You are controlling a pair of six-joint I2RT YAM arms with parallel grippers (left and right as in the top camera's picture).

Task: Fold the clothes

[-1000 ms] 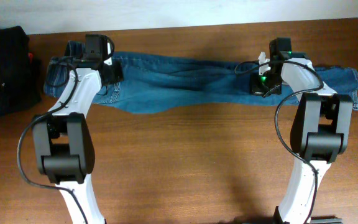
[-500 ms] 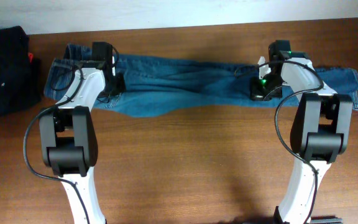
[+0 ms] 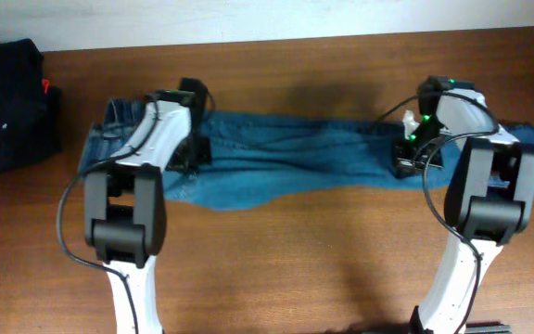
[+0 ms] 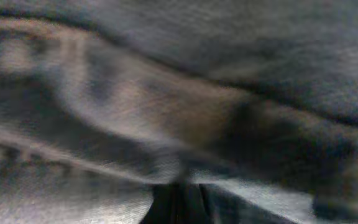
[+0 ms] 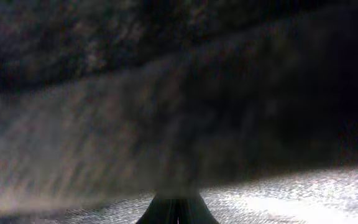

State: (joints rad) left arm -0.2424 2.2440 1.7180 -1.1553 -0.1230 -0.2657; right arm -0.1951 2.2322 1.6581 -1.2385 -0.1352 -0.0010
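Observation:
The blue denim jeans [image 3: 295,148] lie stretched left to right across the far half of the wooden table [image 3: 276,250]. My left gripper [image 3: 196,153] is shut on the denim near the waist end. My right gripper [image 3: 408,158] is shut on the legs near the cuffs. In the left wrist view blurred denim [image 4: 166,93] fills the frame, with the closed left gripper [image 4: 176,205] dark at the bottom edge. The right wrist view shows the same: cloth [image 5: 166,124] bunched right over the closed right gripper [image 5: 176,213]. The pinched fold itself is hidden in both.
A black garment pile [image 3: 7,102] with a small red tag [image 3: 46,86] sits at the far left corner, just beyond the jeans' waist end. The white wall edge [image 3: 248,19] runs along the back. Both arm bases stand at the near edge.
Both grippers have moved right and a little toward the front, dragging the jeans with them. The waist end now lies farther from the black pile.

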